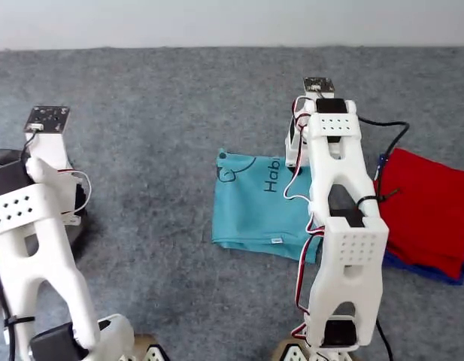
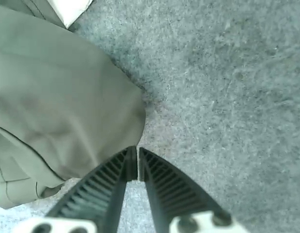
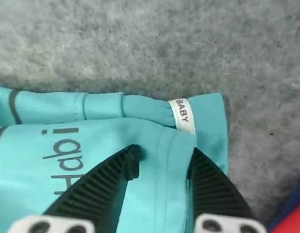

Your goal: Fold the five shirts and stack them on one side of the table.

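Grey felt table point(image 1: 141, 135): flat teal jersey shirt point(image 3: 91, 145) lies directly under my right fingers point(image 3: 164, 159), parted moderately, straddling its hemmed edge near white tag point(image 3: 181, 115); that arm nearer. My left fingers point(image 2: 138, 162) pressed together, empty, just beside rumpled olive cloth shirt point(image 2: 57, 97).

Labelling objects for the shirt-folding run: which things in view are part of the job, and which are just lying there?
Job:
teal shirt
red shirt
blue shirt under the red one
olive shirt
white cloth, possibly another shirt

Not job:
grey mat covering the table
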`<state>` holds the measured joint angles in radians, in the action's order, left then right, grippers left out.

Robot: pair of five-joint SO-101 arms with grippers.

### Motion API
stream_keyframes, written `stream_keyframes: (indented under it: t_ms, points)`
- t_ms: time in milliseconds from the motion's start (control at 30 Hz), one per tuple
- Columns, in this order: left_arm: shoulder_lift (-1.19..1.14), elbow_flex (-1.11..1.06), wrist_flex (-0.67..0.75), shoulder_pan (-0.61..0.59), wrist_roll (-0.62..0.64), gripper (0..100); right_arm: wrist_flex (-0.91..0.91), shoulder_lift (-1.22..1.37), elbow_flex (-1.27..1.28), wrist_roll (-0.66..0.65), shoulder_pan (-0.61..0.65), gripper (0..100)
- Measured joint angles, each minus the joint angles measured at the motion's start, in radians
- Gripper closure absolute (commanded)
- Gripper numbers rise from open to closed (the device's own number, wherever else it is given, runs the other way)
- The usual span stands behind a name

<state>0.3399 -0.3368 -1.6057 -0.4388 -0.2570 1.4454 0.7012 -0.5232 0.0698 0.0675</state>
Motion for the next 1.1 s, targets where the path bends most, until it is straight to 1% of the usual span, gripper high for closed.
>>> stream_keyframes:
  t_ms: [67, 133, 333, 467, 567, 700, 800, 867, 1033, 1100]
  points:
    - [0.000, 0.000, 0.000, 0.000, 0.000, 99, 0.000, 0.000, 0.000, 0.000, -0.002, 96.5]
    - [0.000, 0.000, 0.000, 0.003, 0.000, 99, 0.000, 0.000, -0.015, 0.000, -0.003, 98.5]
    - [0.000, 0.000, 0.000, 0.000, 0.000, 99, 0.002, 0.000, -0.060, 0.000, -0.002, 98.8]
    - [0.000, 0.000, 0.000, 0.002, 0.000, 99, 0.015, 0.000, -0.107, -0.035, -0.020, 98.8]
    - [0.000, 0.000, 0.000, 0.000, 0.000, 99, 0.032, 0.000, -0.169, -0.080, -0.058, 98.8]
    - [0.000, 0.000, 0.000, 0.002, 0.000, 99, 0.032, 0.000, -0.244, -0.173, -0.109, 98.8]
    - [0.000, -0.003, 0.011, 0.002, 0.000, 99, 0.011, 0.023, -0.258, -0.245, -0.120, 98.1]
    - [0.000, -0.005, 0.014, 0.000, 0.000, 99, 0.003, 0.048, -0.259, -0.275, -0.115, 94.8]
    - [0.000, -0.005, 0.021, 0.002, 0.000, 99, 0.026, 0.075, -0.259, -0.292, -0.098, 75.2]
    - [0.000, -0.005, 0.021, 0.000, 0.000, 99, 0.052, 0.075, -0.262, -0.292, -0.081, 73.1]
